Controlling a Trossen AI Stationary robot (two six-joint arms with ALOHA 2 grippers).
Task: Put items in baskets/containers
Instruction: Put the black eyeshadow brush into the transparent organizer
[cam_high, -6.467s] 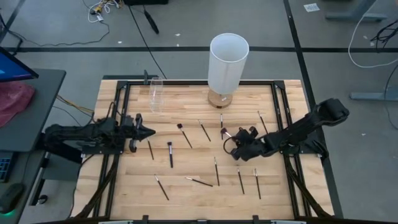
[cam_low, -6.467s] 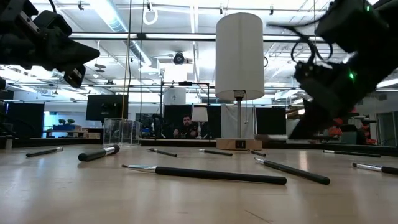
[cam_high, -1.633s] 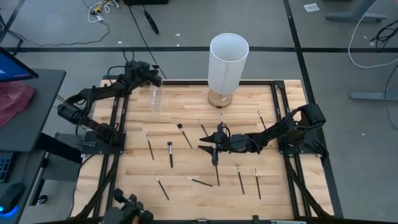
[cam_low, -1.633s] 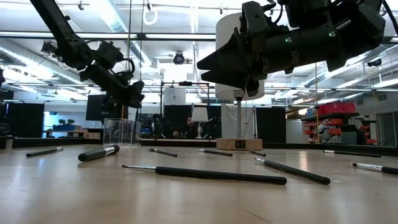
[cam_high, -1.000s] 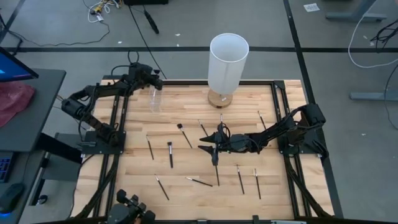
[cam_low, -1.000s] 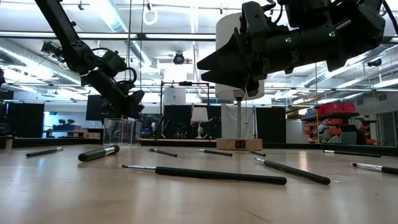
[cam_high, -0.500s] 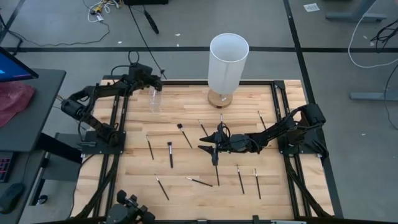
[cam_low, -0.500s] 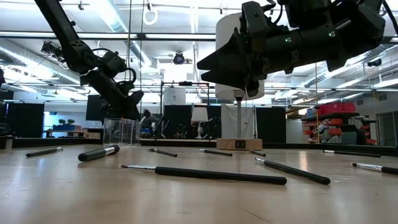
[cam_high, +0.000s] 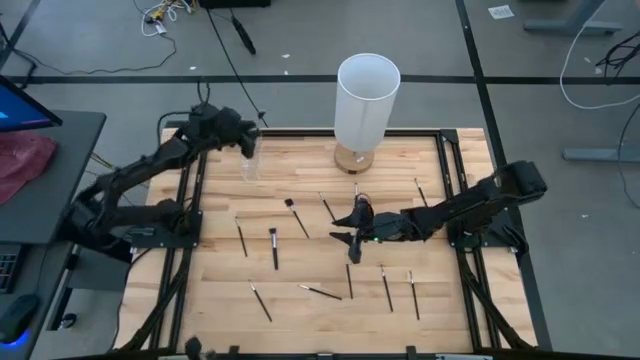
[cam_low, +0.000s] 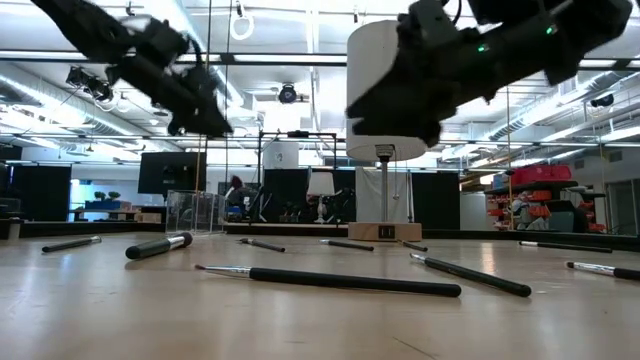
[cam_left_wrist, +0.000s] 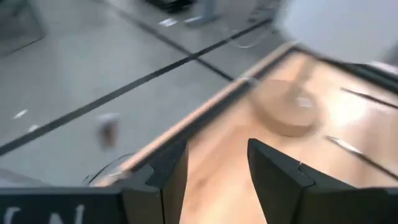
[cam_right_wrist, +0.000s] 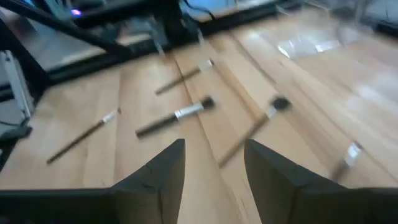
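Your target container, the small clear, colourless rectangular box (cam_high: 250, 160), stands upright near the far left corner of the pale wooden table (cam_high: 200, 300), well left of the tall white cylindrical lamp (cam_high: 367, 100) on its round wooden base. The thin dark-handled brushes lie scattered flat across the middle and near half of the table, none visibly in the box as far as you can judge from above; one thick-handled brush with a silver ferrule (cam_high: 273, 246) and a brush with a dark tuft (cam_high: 296, 216) lie closest to the box's side.

Your left claw (cam_high: 243, 137) hangs just above and behind the box, fingers parted a moderate way with nothing between them in its wrist view. Your right claw (cam_high: 352, 240) hovers over the middle of the table, right above a thin dark brush (cam_high: 348, 275), fingers parted and empty.

For the step in hand, which looks like a pick by the right arm, line the fingers across the handle rather than along it, come straight down until the tips straddle it, and close near the handle's middle so it does not pivot. Keep the left arm clear of the box rim; a nudge could topple it.
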